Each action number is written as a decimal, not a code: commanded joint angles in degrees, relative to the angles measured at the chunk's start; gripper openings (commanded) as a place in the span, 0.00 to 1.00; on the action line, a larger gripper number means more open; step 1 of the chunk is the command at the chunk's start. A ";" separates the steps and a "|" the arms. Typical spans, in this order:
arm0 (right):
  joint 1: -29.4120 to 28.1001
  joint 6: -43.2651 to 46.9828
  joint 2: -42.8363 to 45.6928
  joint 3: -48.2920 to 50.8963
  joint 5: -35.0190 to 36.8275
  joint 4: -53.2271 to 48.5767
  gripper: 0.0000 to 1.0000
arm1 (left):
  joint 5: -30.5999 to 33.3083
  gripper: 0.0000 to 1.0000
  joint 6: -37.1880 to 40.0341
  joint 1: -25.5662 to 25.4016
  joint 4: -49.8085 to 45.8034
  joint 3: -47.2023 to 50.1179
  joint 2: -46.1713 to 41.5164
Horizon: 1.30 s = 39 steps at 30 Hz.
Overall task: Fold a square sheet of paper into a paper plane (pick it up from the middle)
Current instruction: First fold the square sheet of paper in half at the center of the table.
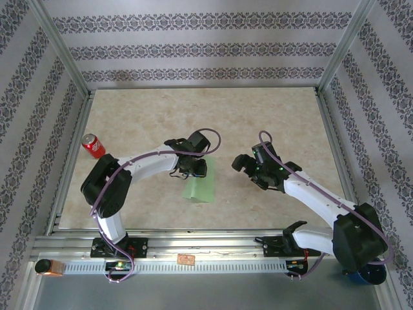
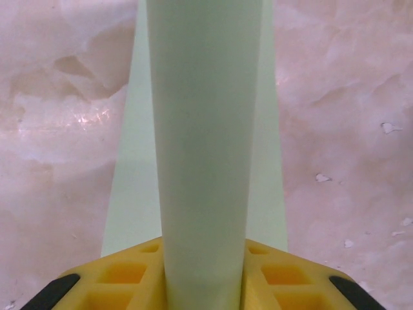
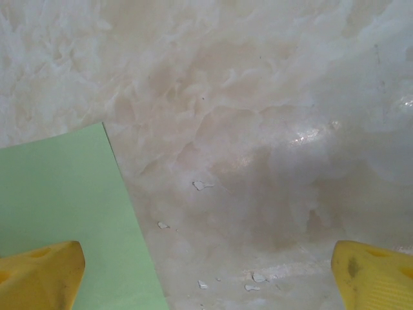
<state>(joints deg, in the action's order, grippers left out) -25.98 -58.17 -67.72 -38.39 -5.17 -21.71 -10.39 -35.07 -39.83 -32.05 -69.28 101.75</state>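
Observation:
The light green sheet of paper hangs near the table's middle, pinched at its top by my left gripper. In the left wrist view the paper bulges up as a rounded fold between the yellow fingers, which are shut on it, while its flat part spreads below toward the table. My right gripper hovers just right of the sheet, open with nothing between its yellow fingertips. The sheet's edge shows at the lower left of the right wrist view.
A red soda can stands at the table's left edge. Metal frame rails border the marbled tabletop. Small white flecks dot the surface under the right gripper.

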 commanded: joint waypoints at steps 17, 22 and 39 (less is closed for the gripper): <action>3.37 13.83 5.25 -0.76 -10.84 4.88 0.98 | -29.15 0.34 -20.92 7.18 36.65 13.02 -6.21; 3.41 14.05 3.03 -0.46 -17.79 8.46 0.91 | -25.47 0.34 -18.75 7.18 31.95 13.98 -4.15; 0.35 7.58 -3.75 2.27 -21.64 20.51 0.77 | -16.63 0.50 -15.54 7.22 27.15 17.10 -1.43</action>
<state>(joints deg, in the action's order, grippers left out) -24.67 -48.53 -70.61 -36.84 -25.47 -5.08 -30.11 -52.64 -32.97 -1.02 -52.18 101.30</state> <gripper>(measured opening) 0.767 0.479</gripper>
